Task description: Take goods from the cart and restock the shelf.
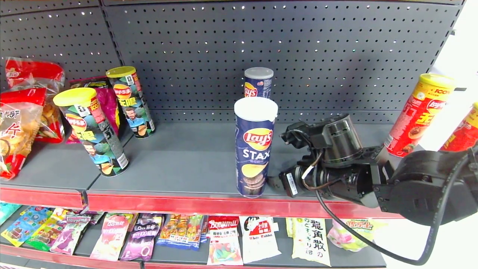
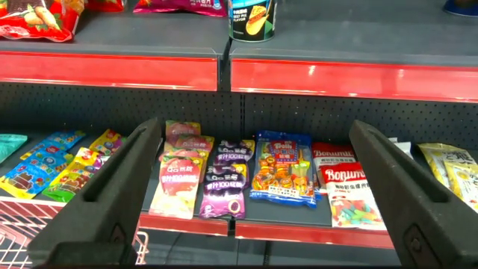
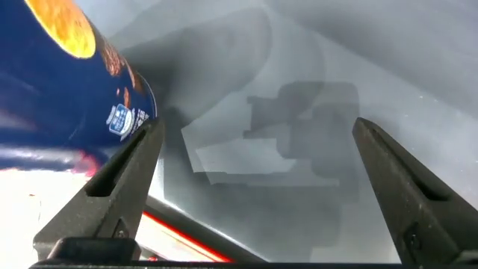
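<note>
A tall blue chips can (image 1: 254, 149) with a white lid stands upright at the front edge of the grey shelf (image 1: 179, 160). A second blue can (image 1: 258, 83) stands behind it near the pegboard. My right gripper (image 1: 274, 183) lies low on the shelf just right of the front can's base. In the right wrist view the right gripper (image 3: 258, 127) is open, with bare shelf between its fingers and the blue can (image 3: 67, 82) just outside one finger. My left gripper (image 2: 255, 128) is open and holds nothing, facing the lower shelf's candy bags (image 2: 224, 179).
Two green-black cans with yellow lids (image 1: 91, 130) (image 1: 130, 101) and snack bags (image 1: 22, 112) stand on the shelf's left. Red cans (image 1: 420, 114) stand at the right. A red price rail (image 1: 186, 203) runs along the front. A wire cart corner (image 2: 15, 224) is below left.
</note>
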You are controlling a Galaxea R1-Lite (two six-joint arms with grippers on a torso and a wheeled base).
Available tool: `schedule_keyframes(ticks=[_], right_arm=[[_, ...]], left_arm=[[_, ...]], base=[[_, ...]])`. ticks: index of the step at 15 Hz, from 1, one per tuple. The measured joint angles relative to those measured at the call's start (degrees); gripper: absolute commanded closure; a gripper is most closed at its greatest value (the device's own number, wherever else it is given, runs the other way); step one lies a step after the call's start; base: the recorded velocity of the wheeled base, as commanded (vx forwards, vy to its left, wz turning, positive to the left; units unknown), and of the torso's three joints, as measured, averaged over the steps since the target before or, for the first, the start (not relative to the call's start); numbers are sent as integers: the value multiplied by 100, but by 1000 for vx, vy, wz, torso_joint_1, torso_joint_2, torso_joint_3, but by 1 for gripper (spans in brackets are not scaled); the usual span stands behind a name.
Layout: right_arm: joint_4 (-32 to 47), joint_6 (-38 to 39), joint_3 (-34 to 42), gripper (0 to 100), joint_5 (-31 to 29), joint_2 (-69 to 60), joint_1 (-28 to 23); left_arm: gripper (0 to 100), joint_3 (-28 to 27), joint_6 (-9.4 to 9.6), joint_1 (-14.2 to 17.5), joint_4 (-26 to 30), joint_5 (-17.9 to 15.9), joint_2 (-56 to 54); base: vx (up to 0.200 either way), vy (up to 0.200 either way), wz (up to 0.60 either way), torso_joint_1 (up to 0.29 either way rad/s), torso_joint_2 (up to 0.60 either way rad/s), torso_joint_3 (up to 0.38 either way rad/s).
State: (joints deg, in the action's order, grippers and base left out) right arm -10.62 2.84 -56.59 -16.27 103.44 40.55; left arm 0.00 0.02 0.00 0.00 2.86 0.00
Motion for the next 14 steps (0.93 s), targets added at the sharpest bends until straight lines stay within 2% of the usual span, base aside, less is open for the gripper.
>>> schedule_keyframes(ticks=[14], right_arm=[[4, 41, -16, 0, 2, 45, 77]], left_arm=[[0, 0, 0, 0, 0, 0, 0]], base=[[0, 0, 0, 0, 0, 0]])
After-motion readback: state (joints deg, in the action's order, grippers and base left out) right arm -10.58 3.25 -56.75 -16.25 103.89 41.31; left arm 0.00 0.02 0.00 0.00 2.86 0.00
